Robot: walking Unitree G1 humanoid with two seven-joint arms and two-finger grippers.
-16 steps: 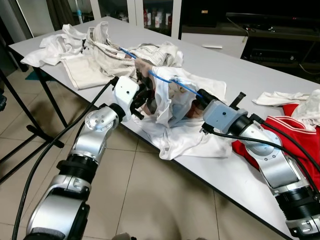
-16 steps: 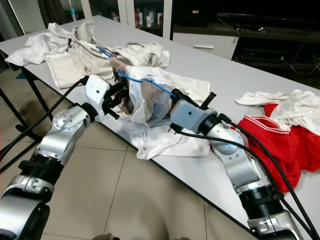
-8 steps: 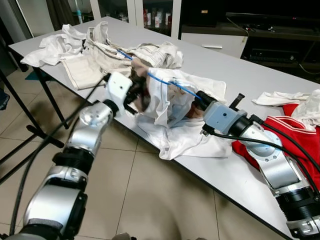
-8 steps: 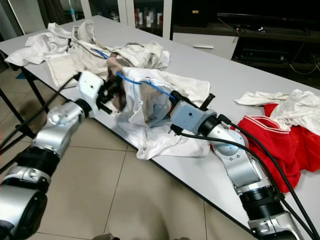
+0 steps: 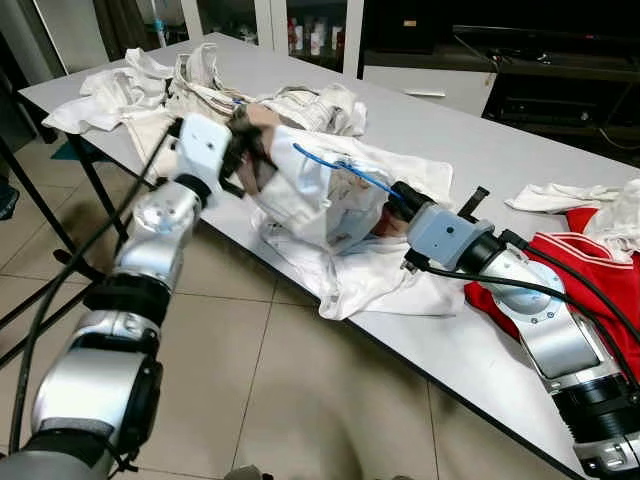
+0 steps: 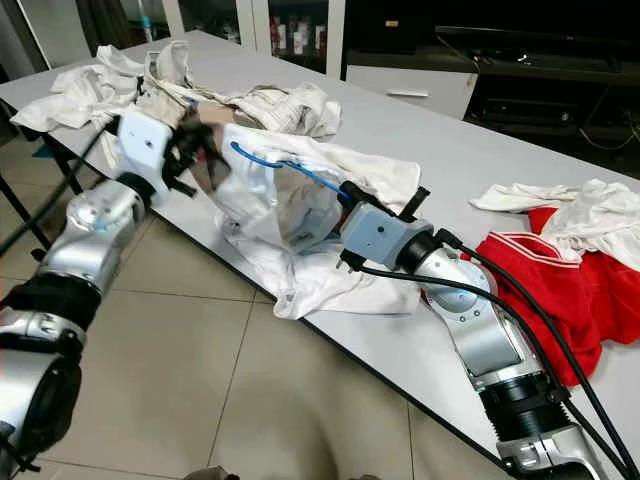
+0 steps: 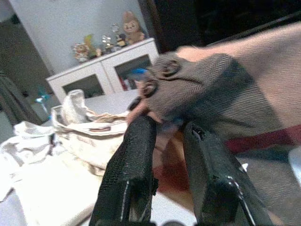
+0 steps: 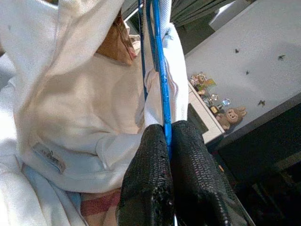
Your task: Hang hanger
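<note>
One thin blue wire hanger [image 5: 345, 168] lies threaded inside a white shirt [image 5: 330, 205] on the grey worktop [image 5: 470, 150], right pincer [image 8: 165, 136] clamped on it, left pincer [image 7: 167, 129] gripping the shirt's printed front [image 7: 207, 89]

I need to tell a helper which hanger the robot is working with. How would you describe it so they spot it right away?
On the long grey table, look at the white garment bunched at the near edge, between the two arms. The blue hanger is a thin wire running through it, its end clamped in the right end effector. It is the only blue thing among the white and red clothes.
</note>
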